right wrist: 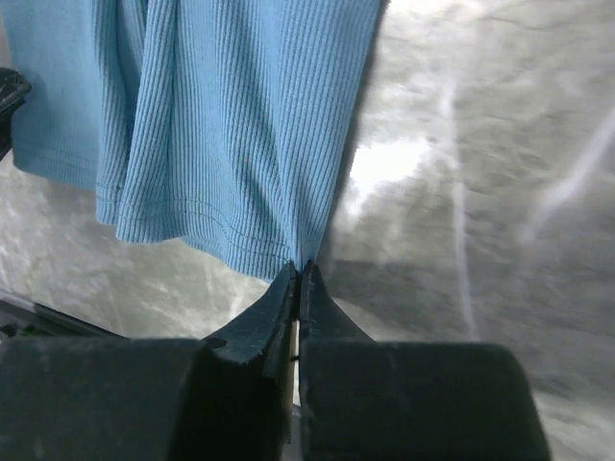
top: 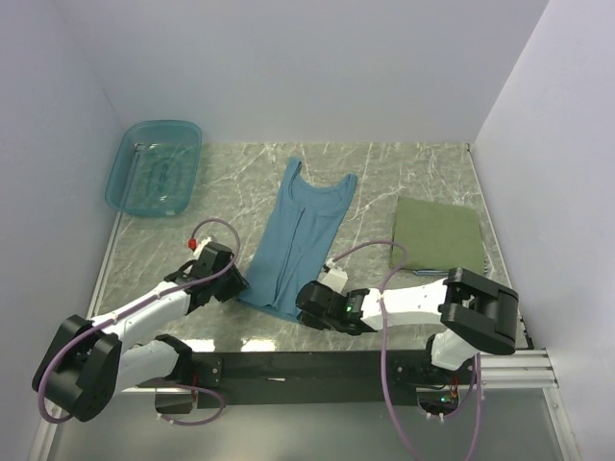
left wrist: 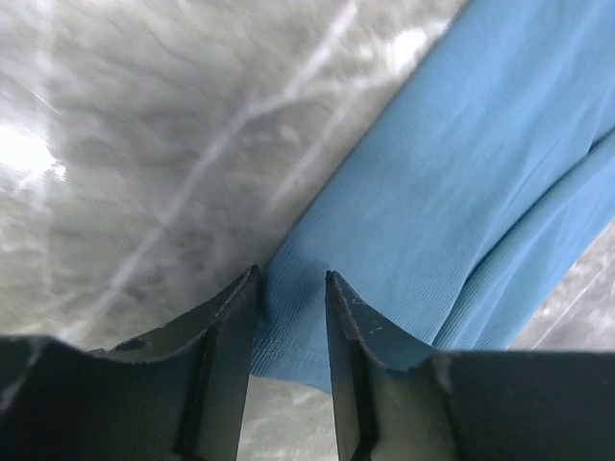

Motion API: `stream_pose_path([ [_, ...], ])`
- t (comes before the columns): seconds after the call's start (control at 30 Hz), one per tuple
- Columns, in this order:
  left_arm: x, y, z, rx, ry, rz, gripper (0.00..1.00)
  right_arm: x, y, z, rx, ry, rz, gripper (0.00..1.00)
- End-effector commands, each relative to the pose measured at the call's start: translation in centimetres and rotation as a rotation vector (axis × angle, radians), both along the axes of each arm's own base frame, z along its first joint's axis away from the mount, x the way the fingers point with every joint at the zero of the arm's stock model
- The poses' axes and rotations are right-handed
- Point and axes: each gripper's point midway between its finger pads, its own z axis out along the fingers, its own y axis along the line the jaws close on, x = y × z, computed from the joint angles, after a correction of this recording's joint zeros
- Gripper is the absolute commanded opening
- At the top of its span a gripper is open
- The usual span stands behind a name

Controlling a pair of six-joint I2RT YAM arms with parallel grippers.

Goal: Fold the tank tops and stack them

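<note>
1. Setting. Plain white walls (top: 317, 67) enclose a grey-green marbled counter (top: 404, 173) on three sides. Light glares off the stone toward the near edge.
2. Teal-blue tank top (top: 298, 235). It lies flat near the middle of the counter, folded lengthwise into a narrow strip. The straps point to the far edge and the hem to the near edge (the strip slants slightly, so the hem end sits left of the strap end).
3. Olive tank top (top: 439, 235). A folded rectangle lying by the right edge of the counter, apart from the teal-blue one.
4. Basin (top: 154, 168). Translucent teal plastic, standing in the far left corner of the counter. What it holds cannot be made out.
5. Left hand (top: 235, 280). It is placed at the left corner of the hem. In the wrist view its fingers (left wrist: 226, 327) stand a little apart, with the edge of the blue cloth showing in the gap. The hand is open, not clamped, and whether either finger touches the fabric cannot be told.
6. Right hand (top: 307, 300). It is placed at the right corner of the hem. Its fingers (right wrist: 264, 322) are pressed together tip to tip, and the corner of the ribbed hem runs into the tips. The hand is closed, pinching the teal-blue tank top.
7. Relation. Both hands sit low over the near part of the counter, with the hem spanning between them.
</note>
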Motion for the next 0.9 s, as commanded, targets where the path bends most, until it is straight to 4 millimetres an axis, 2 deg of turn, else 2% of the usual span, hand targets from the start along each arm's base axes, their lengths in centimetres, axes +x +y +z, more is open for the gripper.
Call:
stream_pose_path([
  [0.0, -1.8, -0.2, -0.8, 0.025, 0.050, -0.016, 0.40, -1.1, -3.3, -0.9, -0.111, -0.005, 0.028, 0.00],
  [0.13, -3.3, -0.9, -1.0, 0.012, 0.066, -0.037, 0.40, -2.1, -5.0, -0.6, -0.121, 0.004, 0.037, 0.00],
  [0.23, -4.2, -1.5, -1.2, -0.004, 0.077, -0.065, 0.40, -2.8, -7.0, -0.8, -0.135, 0.011, 0.028, 0.00],
  [0.27, -4.7, -2.1, -1.2, -0.011, 0.080, -0.093, 0.40, -3.2, -8.2, -1.4, -0.158, 0.020, 0.023, 0.00],
  [0.3, -5.1, -2.4, -1.3, -0.017, 0.084, -0.106, 0.41, -3.2, -8.3, -0.9, -0.139, 0.015, 0.024, 0.00],
  [0.47, -7.9, -5.2, -1.3, -0.067, 0.094, -0.231, 0.48, -4.2, -10.4, -1.0, -0.149, 0.028, 0.033, 0.00],
  [0.63, -10.8, -5.8, -2.1, -0.082, 0.136, -0.282, 0.49, -4.6, -11.5, -1.1, -0.168, 0.033, 0.042, 0.00],
  [0.77, -11.7, -5.8, -2.5, -0.072, 0.146, -0.305, 0.48, -4.8, -11.5, -1.0, -0.151, 0.036, 0.049, 0.00],
  [0.87, -12.4, -6.8, -2.7, -0.081, 0.159, -0.353, 0.47, -4.9, -11.4, -0.9, -0.142, 0.037, 0.050, 0.00],
])
